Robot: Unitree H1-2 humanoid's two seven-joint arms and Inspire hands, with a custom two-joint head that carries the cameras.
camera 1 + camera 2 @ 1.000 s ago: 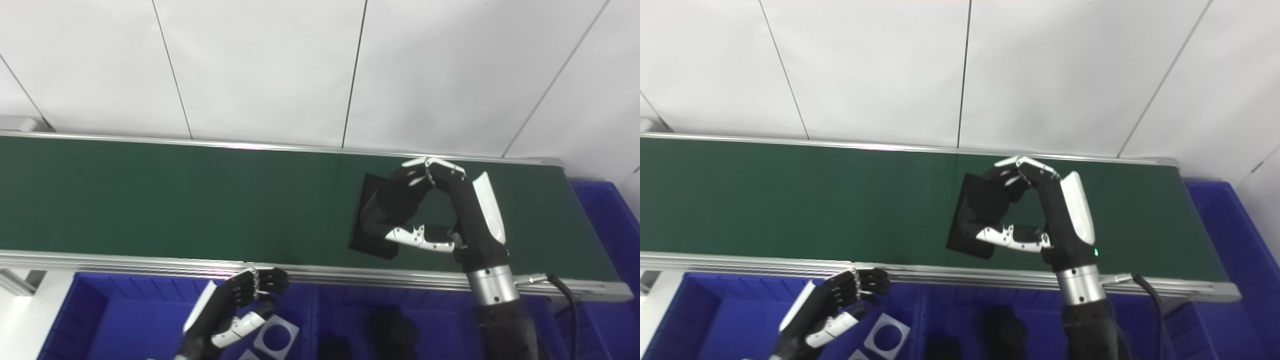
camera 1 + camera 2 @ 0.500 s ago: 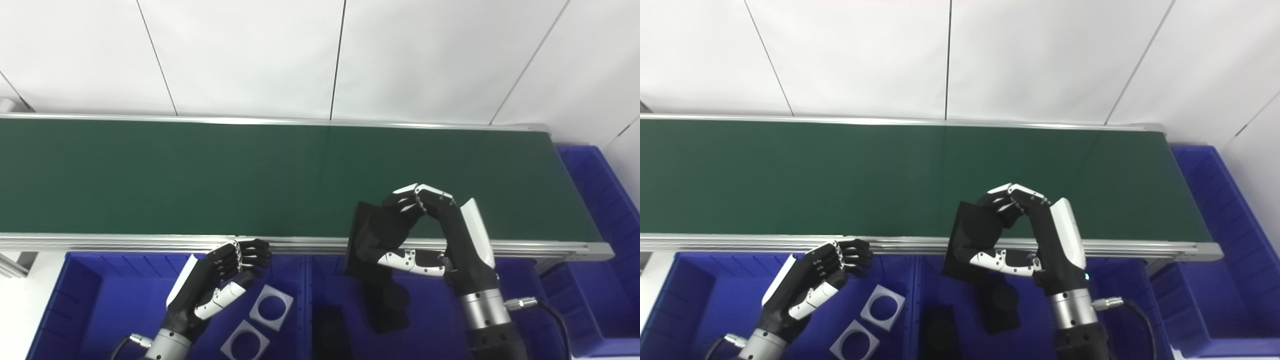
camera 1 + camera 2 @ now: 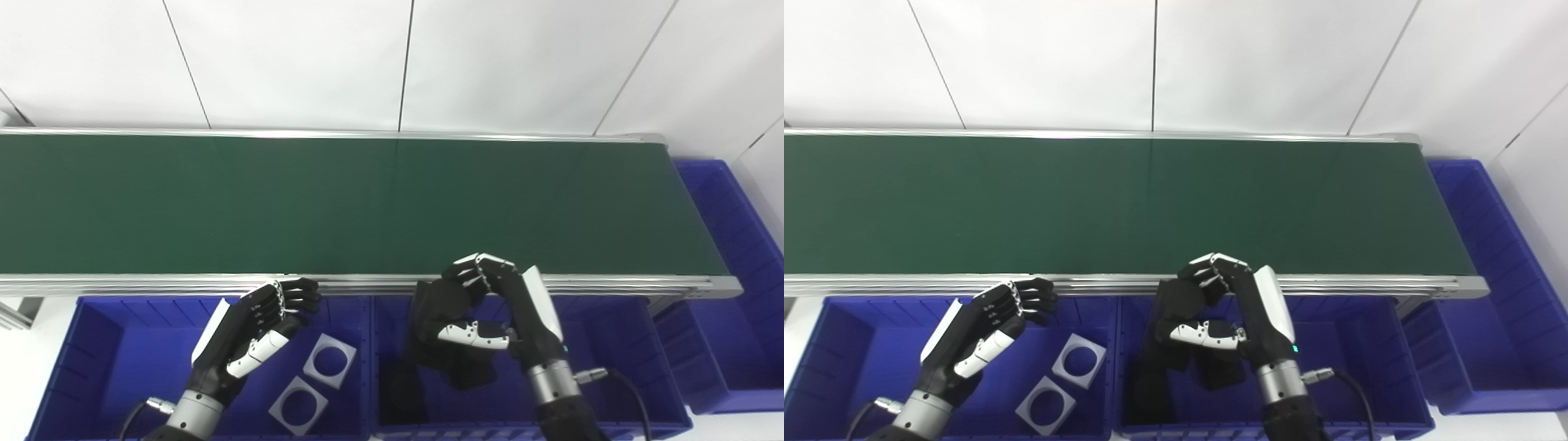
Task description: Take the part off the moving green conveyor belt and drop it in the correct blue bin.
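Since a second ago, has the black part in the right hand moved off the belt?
Yes. The black part, held in the right hand, came toward the robot, off the green belt, and is now over the middle blue bin.

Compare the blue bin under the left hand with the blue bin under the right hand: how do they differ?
The left blue plastic bin holds two white square plates with round holes; the middle blue plastic bin holds black parts. The left hand above the first holds nothing; the right hand above the second grips a black square part. Both sit below the green conveyor belt.
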